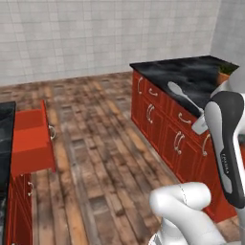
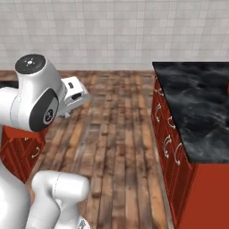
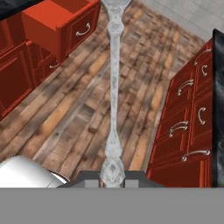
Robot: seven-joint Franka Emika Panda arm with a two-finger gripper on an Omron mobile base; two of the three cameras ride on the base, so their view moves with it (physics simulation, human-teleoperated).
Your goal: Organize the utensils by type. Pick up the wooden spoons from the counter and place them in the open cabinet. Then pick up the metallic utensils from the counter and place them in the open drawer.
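Hand view shows my pincer (image 3: 112,173) squeezed shut on the end of the metal spoon (image 3: 114,87). I hold it by the tip of its long handle, so the rest sticks straight out ahead of me, with its bowl far from my fingers. Under it is the wooden floor (image 3: 78,118), so the spoon is up in the air, not on any counter.

The open red drawer (image 3: 57,22) is at the top left here, pulled out from its cabinets. I think I hold the spoon out like this so I can carry it over and lay it flat in there.

In the left base view, the spoon (image 1: 184,99) pokes out over the black counter (image 1: 191,74), and the drawer (image 1: 31,141) waits across the room. I still have some way to go.
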